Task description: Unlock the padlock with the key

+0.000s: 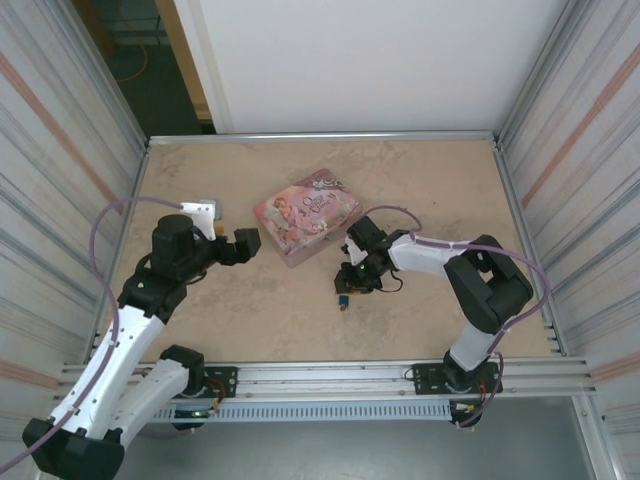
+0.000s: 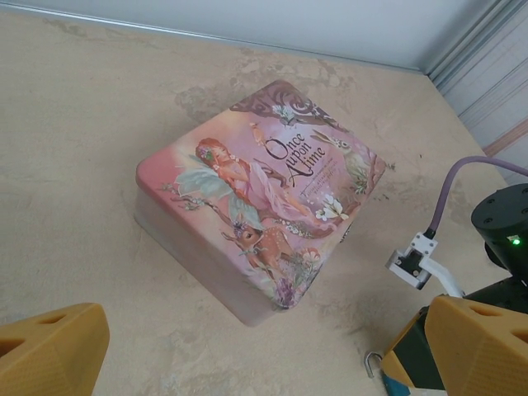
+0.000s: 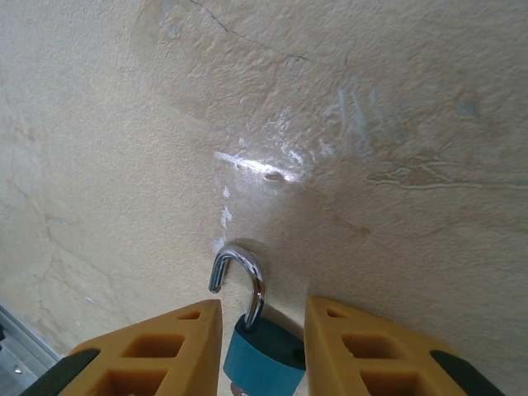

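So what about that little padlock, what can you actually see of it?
The padlock is tiny, with a teal-blue body and a silvery metal shackle. The shackle stands open: one leg sits in the body, the hooked end hangs free. It rests on the beige table, nearer the arms than the pink tin, between the right arm's two orange fingers, which flank its body closely; whether they press it is unclear.
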